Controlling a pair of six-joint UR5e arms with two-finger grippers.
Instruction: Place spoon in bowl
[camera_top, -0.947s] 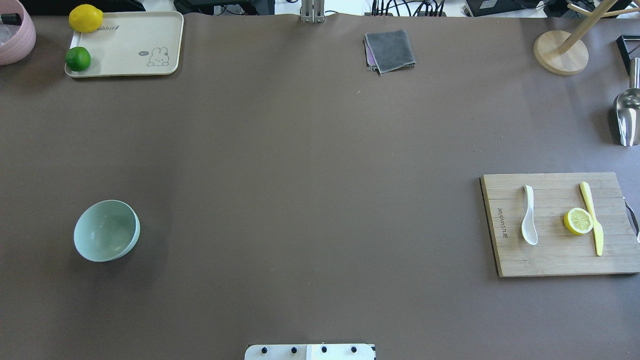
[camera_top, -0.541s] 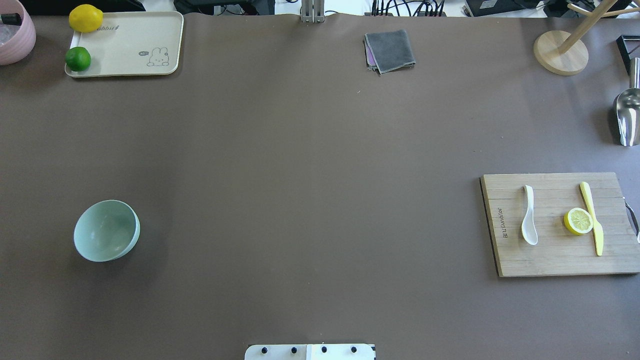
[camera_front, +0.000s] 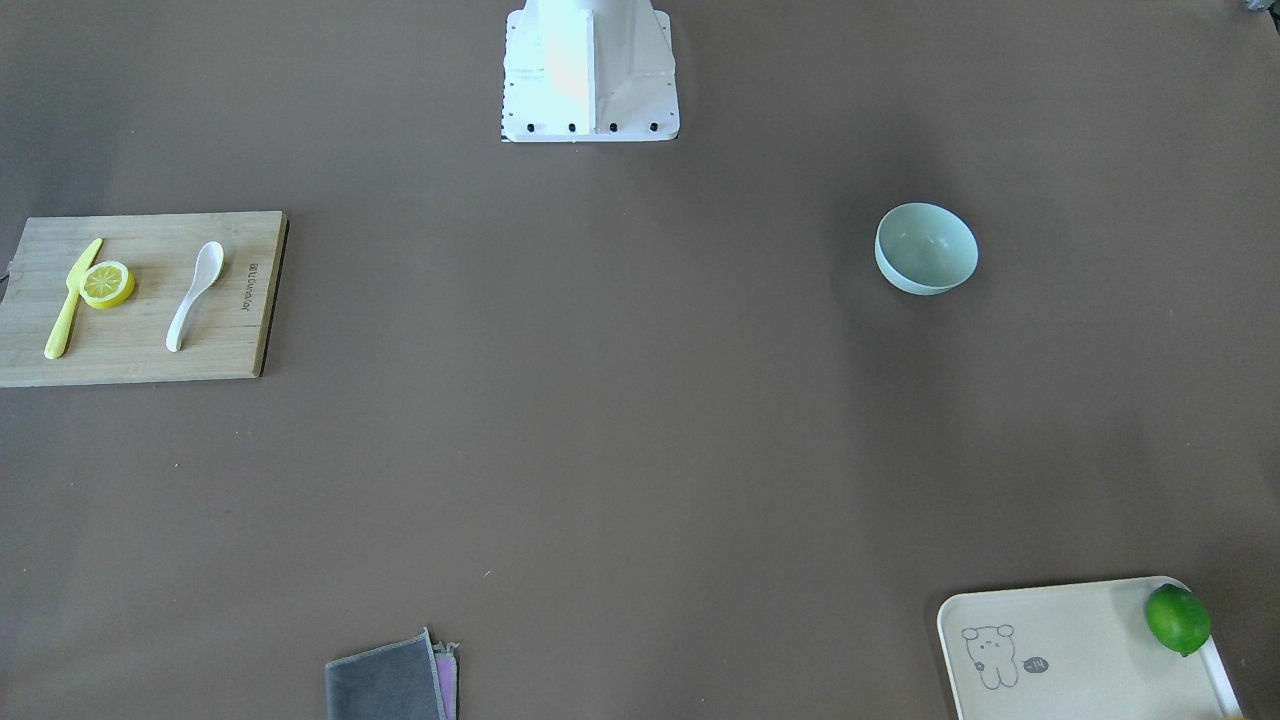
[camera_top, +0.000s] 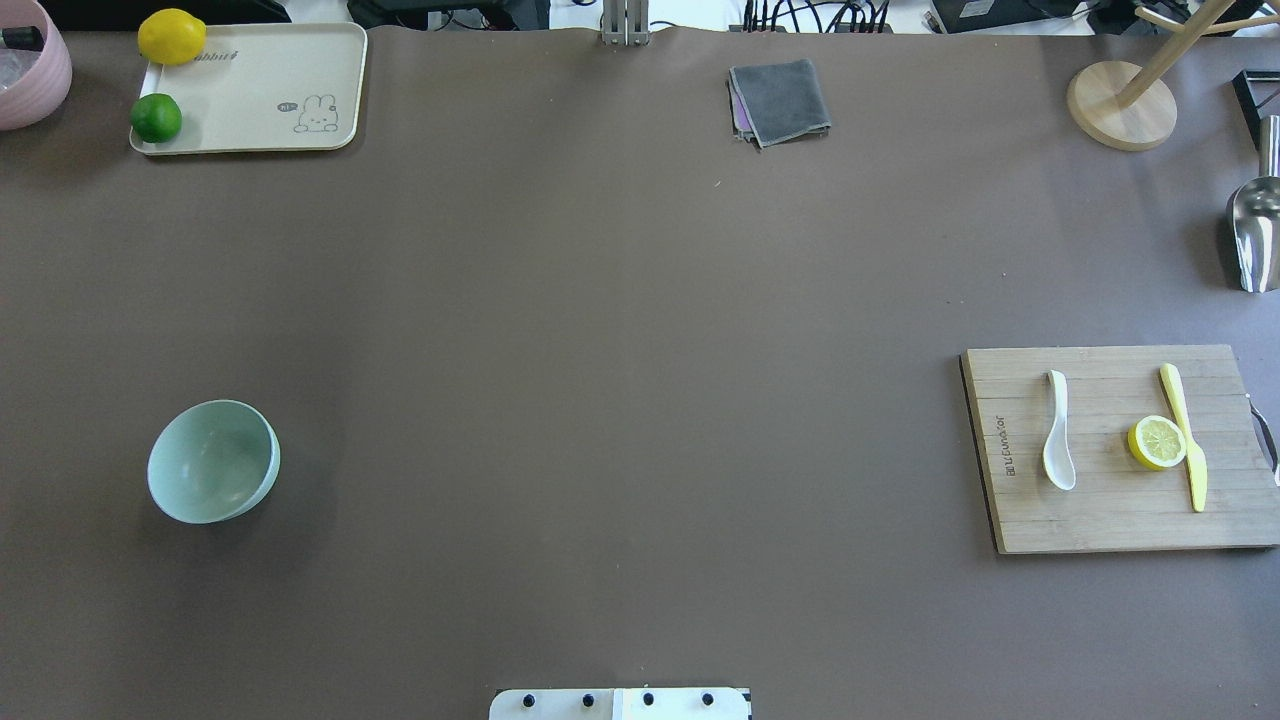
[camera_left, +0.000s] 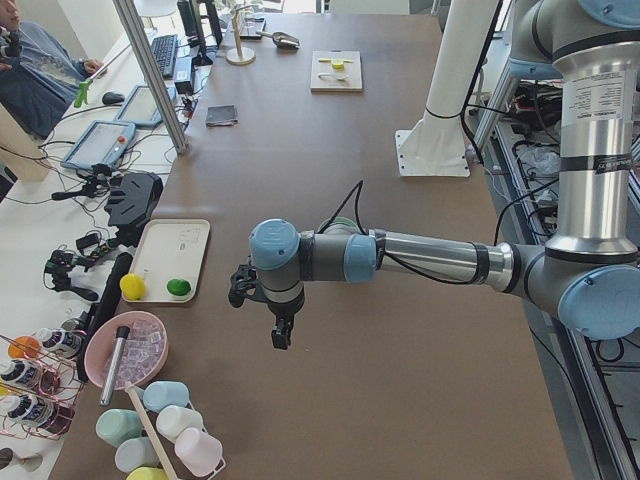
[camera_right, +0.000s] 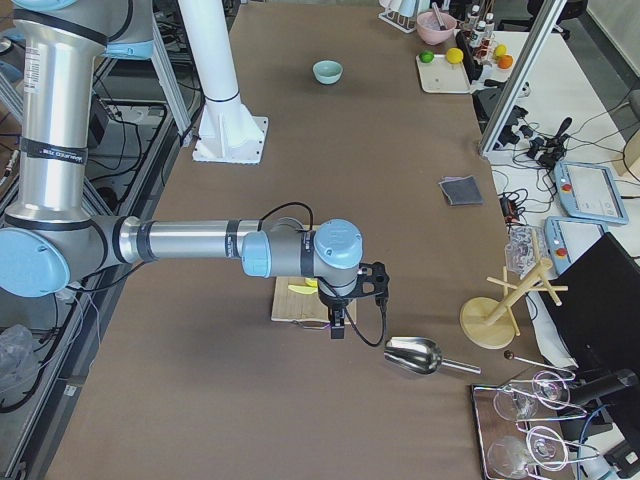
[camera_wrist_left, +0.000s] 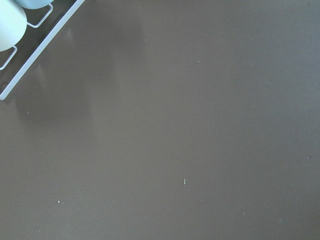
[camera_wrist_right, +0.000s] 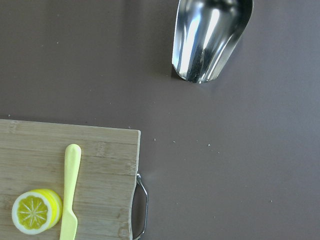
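Note:
The white spoon (camera_top: 1058, 432) lies on a wooden cutting board (camera_top: 1110, 520) at the table's right, scoop toward me; it also shows in the front view (camera_front: 193, 295). The mint-green bowl (camera_top: 213, 461) stands empty at the near left, also in the front view (camera_front: 926, 248). My left gripper (camera_left: 281, 338) shows only in the exterior left view, hanging over bare table. My right gripper (camera_right: 337, 328) shows only in the exterior right view, above the board's outer end. I cannot tell whether either is open or shut.
A lemon half (camera_top: 1157, 442) and yellow knife (camera_top: 1185, 435) share the board. A metal scoop (camera_top: 1255, 235), a wooden stand (camera_top: 1120, 105), a grey cloth (camera_top: 780, 100) and a tray (camera_top: 260, 90) with a lemon and lime stand along the far edge.

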